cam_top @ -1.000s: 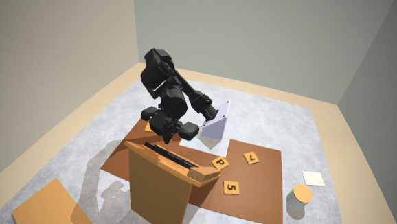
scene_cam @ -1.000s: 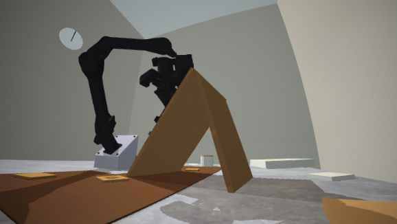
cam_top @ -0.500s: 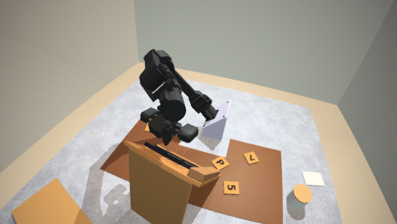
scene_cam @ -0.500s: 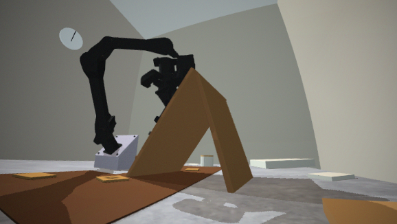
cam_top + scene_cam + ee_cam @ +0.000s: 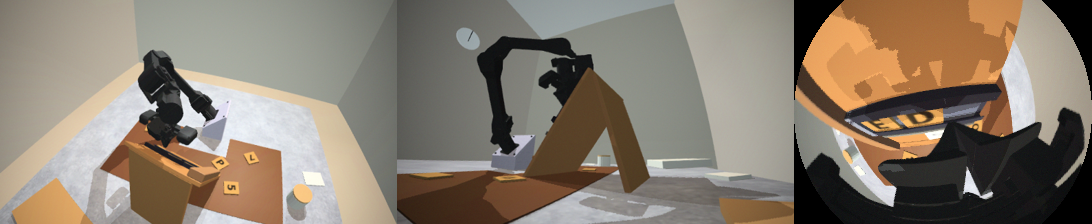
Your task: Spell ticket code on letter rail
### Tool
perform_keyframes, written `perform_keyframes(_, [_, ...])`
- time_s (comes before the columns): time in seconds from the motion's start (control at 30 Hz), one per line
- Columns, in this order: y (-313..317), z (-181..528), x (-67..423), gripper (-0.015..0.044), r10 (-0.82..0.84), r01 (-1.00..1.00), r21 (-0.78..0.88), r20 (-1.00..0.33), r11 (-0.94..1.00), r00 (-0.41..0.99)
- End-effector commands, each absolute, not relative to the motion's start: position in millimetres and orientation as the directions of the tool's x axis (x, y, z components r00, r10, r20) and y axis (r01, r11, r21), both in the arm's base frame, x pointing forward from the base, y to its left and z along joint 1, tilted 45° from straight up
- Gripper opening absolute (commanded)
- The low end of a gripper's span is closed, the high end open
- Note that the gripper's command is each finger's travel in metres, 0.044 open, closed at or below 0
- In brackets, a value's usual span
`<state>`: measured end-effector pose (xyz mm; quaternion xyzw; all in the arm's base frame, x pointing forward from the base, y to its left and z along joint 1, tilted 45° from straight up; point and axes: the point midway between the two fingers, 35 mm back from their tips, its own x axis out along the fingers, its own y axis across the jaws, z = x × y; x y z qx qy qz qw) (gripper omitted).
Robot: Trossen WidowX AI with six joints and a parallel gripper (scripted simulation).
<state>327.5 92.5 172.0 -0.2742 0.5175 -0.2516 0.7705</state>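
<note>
While the arm (image 5: 161,89) reaches down over the sloped board (image 5: 161,178), its jaws are clenched fully together with nothing between them, positioned at the far, upper end of the letter rail (image 5: 168,155). In the wrist view the closed fingertips form a dark wedge just below the rail (image 5: 927,106), which appears as a dark channel across the orange board face. Two letter tiles already sit in that channel, side by side: an E tile (image 5: 879,124) and a D tile (image 5: 921,119), reading E then D from left to right in this view. Whether the fingertips touch the rail or the D tile cannot be determined.

Four further tiles lie flat on the brown mat (image 5: 261,185) on the desk (image 5: 281,120), three of them well apart from the jaws: a P tile (image 5: 220,163) nearest the board's lower end, a 5 tile (image 5: 231,187) in front of it, and a third tile (image 5: 251,157) beside them whose mark cannot be read with confidence; the fourth, at the mat's far left, is mostly hidden behind the arm. A white ticket (image 5: 313,178) lies on the desk beyond the mat, print not legible, with a lidded jar (image 5: 299,200) near it.
</note>
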Motion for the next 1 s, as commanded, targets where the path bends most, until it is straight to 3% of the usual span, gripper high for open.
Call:
perform_keyframes(0.0, [90.7, 171.8, 330.3, 0.0, -0.672, 0.105, -0.683, -0.659, 0.723, 0.338])
perform_keyframes(0.97, [83.7, 168.8, 342.5, 0.0, -0.672, 0.106, -0.683, -0.658, 0.723, 0.339])
